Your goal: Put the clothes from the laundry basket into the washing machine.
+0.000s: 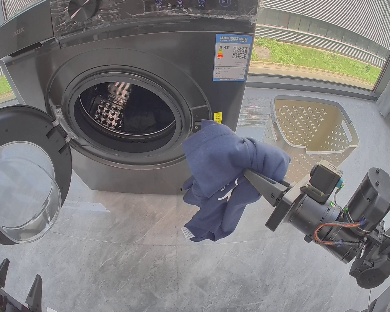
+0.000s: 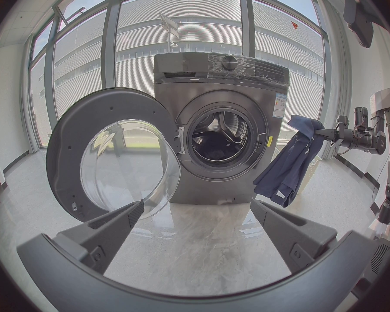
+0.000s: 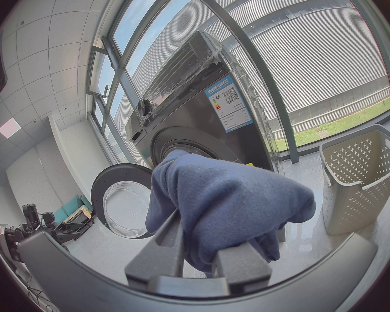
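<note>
The right gripper [image 1: 252, 177] is clamped on the garment [image 1: 221, 161], which hangs just right of the open drum [image 1: 125, 113]. The drum lies to its far left, and the left gripper [image 1: 17, 280], spread open, sits near left.

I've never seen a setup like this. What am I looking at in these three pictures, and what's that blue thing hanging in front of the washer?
This is a two-armed robot loading laundry. One picture looks down from its head; the other two come from cameras on its left and right wrists. The right gripper is clamped on a blue garment, held in the air before the washing machine, whose round door stands open. The left gripper sits low, open, holding nothing. The laundry basket stands on the floor beside the machine and looks empty.
</note>
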